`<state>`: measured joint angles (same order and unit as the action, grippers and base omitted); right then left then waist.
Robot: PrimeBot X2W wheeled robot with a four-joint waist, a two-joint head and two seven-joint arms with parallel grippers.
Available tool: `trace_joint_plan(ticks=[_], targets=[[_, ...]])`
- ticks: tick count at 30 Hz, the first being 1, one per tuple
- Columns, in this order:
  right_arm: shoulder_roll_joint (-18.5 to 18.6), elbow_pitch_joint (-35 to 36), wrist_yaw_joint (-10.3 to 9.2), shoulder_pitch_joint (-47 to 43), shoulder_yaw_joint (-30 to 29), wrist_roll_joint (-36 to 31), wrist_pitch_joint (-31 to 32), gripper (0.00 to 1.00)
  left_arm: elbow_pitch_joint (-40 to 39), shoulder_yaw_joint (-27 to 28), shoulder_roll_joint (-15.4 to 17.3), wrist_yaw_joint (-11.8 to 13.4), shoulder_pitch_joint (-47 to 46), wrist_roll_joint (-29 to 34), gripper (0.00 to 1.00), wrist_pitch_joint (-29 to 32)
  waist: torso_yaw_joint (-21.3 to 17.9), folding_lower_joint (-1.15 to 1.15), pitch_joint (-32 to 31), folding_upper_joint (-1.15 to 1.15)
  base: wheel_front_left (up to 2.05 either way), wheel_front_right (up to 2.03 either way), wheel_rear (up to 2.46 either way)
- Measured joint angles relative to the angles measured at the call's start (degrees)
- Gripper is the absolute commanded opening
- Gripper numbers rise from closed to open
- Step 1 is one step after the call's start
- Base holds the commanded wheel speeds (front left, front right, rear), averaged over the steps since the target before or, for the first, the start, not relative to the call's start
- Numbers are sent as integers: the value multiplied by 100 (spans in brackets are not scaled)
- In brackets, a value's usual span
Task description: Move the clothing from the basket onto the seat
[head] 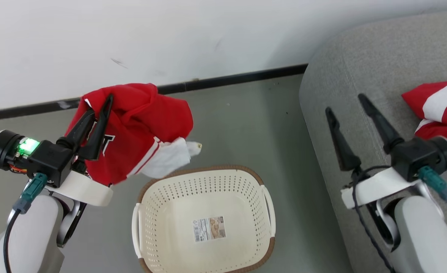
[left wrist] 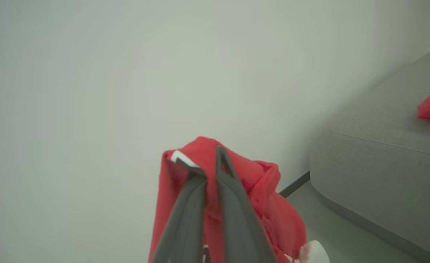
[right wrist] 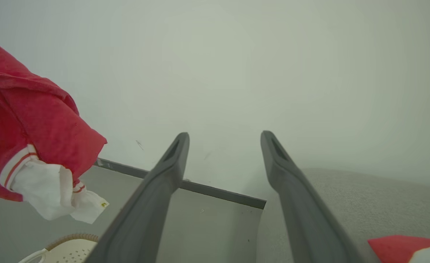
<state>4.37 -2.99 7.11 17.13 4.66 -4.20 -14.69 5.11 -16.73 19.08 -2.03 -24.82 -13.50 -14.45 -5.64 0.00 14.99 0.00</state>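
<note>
Red cloth up in the air! The left gripper (head: 100, 104) had its two dark fingers nearly together, pinched on a bunched red jersey (head: 144, 117), and the thing hung clear of the grey floor (head: 238, 113), just above and to the left of the basket (head: 204, 169). A white sleeve end with thin stripes drooped towards the brown rim without touching it. Along the left wrist, the left gripper (left wrist: 206, 160) had fabric squeezed between its fingers, with the red jersey (left wrist: 262, 197) folded over the tips.

The basket sat upright on the floor, a printed label (head: 209, 229) on its bottom. Beside it, on the right, was the grey seat (head: 379, 57), and on that cushion lay a second jersey (head: 441, 100), red with a white panel.

The right gripper (head: 345, 103) hovered over the seat's front edge, fingers spread wide, holding nothing. From its own wrist the right gripper (right wrist: 226, 135) pointed at the pale wall (right wrist: 237, 65) and dark skirting strip (right wrist: 218, 190).
</note>
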Motion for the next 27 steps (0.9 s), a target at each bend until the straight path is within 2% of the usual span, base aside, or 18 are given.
trace_joint_plan(ticks=[11, 16, 27], targets=[[357, -324, 1, -173, 1027, 314, 0, 100, -402, -439, 66, -229, 88, 25, 0, 87, 156, 0, -645, 0, 0, 0, 0], [580, -502, 1, -190, 1702, 743, 0, 100, -637, -721, -68, -324, 88, 24, 0, 215, 248, 0, -981, 0, 0, 0, 0], [982, -780, 1, -399, 3115, 1834, 1, 100, -1014, -1191, -125, -421, 79, -3, 0, 528, 388, 0, -1466, 0, 0, 0, 0]])
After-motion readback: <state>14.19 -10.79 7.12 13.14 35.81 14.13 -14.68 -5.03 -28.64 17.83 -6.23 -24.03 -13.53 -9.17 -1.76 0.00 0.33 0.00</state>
